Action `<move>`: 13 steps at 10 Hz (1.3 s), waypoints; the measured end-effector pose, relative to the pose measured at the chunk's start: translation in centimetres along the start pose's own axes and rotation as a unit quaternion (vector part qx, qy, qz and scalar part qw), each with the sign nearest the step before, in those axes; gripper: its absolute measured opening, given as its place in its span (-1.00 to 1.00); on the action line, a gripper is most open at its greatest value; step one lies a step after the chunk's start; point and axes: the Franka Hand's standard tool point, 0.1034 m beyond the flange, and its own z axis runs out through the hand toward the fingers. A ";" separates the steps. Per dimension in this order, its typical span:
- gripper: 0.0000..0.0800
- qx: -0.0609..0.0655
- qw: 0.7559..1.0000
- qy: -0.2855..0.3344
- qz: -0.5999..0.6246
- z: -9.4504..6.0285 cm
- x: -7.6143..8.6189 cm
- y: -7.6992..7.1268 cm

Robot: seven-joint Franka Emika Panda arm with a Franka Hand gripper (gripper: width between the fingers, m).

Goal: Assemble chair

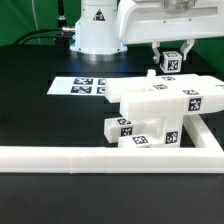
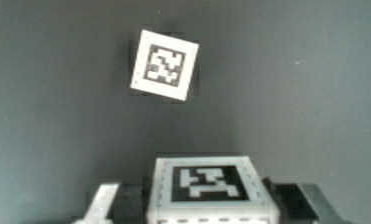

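The gripper clamps a small white plastic block behind the partly assembled white plastic chair. Several parts appear joined, but this block is not yet attached.

A robotics lab: robot arm, marker board and tagged chair parts on a black table.

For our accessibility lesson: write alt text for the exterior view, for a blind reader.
The robot gripper holds a small tagged white piece near a partly built white chair on a black table. A marker board lies nearby, and a white rail borders the front.
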 end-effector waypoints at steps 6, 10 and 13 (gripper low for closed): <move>-0.29 0.013 1.000 -0.026 -0.011 -6.1 4.2 1.8; -0.29 0.012 0.999 -0.022 -0.021 -5.7 4.4 2.0; -0.29 0.012 0.997 0.019 -0.080 -7.7 11.5 3.9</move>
